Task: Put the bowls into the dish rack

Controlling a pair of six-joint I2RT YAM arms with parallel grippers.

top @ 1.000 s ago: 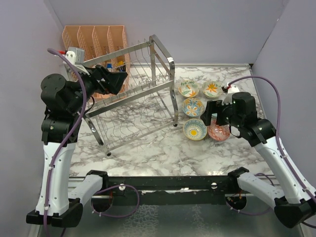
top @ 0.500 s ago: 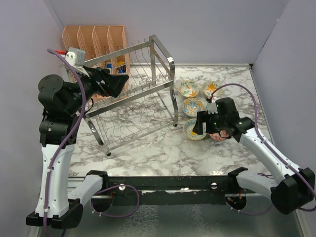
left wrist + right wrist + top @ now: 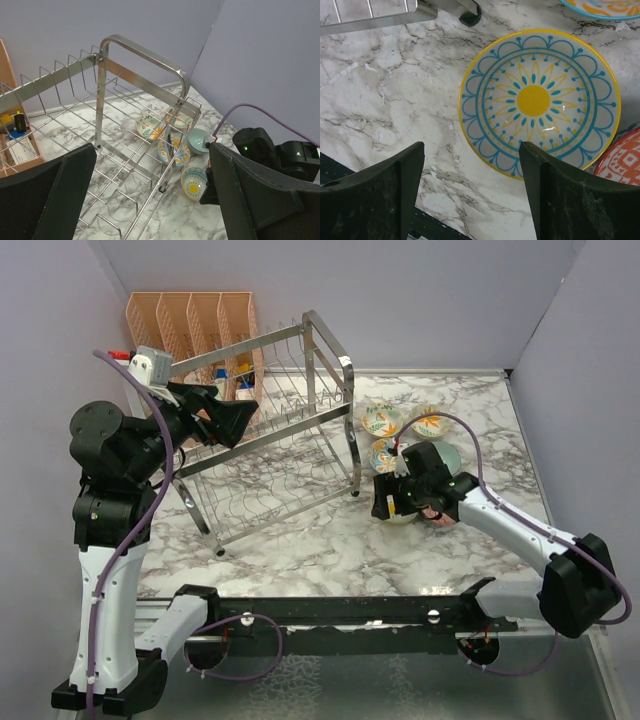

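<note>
Yellow-teal bowl (image 3: pixel 535 100) sits mouth-up on marble bench (image 3: pixel 330 540), by dish rack (image 3: pixel 270 440) foot. Rack lies diagonal, end frame right. Right claw (image 3: pixel 470 150) wide, empty, overhead. Left claw (image 3: pixel 152 150) wide, empty. Lilac walls (image 3: pixel 400 300).

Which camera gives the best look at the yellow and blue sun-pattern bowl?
The right wrist view: the yellow and blue bowl fills the frame, its pattern sharp. In the top external view the right gripper covers most of it; the left wrist view shows it small and distant.
</note>
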